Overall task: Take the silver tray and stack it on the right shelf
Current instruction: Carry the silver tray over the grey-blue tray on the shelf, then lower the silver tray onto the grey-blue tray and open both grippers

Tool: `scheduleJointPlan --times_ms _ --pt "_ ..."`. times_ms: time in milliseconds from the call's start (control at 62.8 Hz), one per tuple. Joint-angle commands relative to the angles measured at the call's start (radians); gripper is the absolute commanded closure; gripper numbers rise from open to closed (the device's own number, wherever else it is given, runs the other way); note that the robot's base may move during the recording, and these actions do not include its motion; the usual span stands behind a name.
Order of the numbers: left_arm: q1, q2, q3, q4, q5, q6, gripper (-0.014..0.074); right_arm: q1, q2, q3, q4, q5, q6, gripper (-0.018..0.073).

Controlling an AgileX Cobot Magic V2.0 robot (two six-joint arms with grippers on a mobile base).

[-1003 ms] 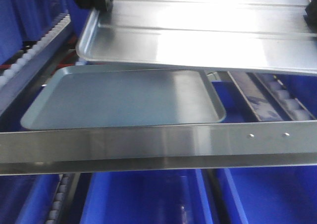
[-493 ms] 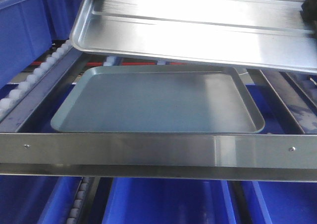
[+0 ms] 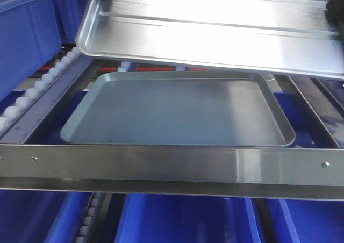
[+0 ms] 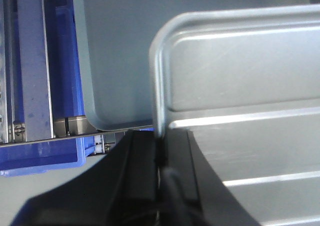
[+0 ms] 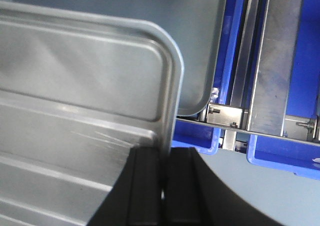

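Clamped shut on opposite rims of the silver tray (image 3: 215, 33) with the left gripper (image 4: 160, 148) and right gripper (image 5: 163, 168). Held up between both, spanning from one to the other. Below the grippers, clear of it, a grey-green tray (image 3: 177, 111) lying on the shelf (image 3: 161, 165); lower down, blue bins (image 3: 183, 221).

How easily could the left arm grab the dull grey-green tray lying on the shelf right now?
Probably not at all: the left gripper is shut on the rim of the silver tray, which hangs right above the grey-green tray. It would likely have to put its load down first.
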Motion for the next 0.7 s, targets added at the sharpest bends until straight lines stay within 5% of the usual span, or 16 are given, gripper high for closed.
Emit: scheduleJointPlan --times_ms 0,414,557,684 --pt "0.004 -0.045 -0.019 0.124 0.163 0.025 0.0689 -0.011 -0.026 -0.034 -0.106 -0.017 -0.020 0.0503" --pt "0.004 -0.045 -0.019 0.148 0.108 0.025 0.0689 -0.011 -0.026 -0.034 -0.106 -0.053 -0.020 0.0503" --pt "0.006 -0.045 -0.019 0.110 0.059 0.124 0.0689 -0.011 -0.025 -0.044 -0.106 -0.063 -0.020 0.0503" --pt "0.043 -0.045 -0.030 0.077 0.005 0.129 0.0689 -0.011 -0.005 -0.103 -0.106 -0.062 -0.020 0.0503"
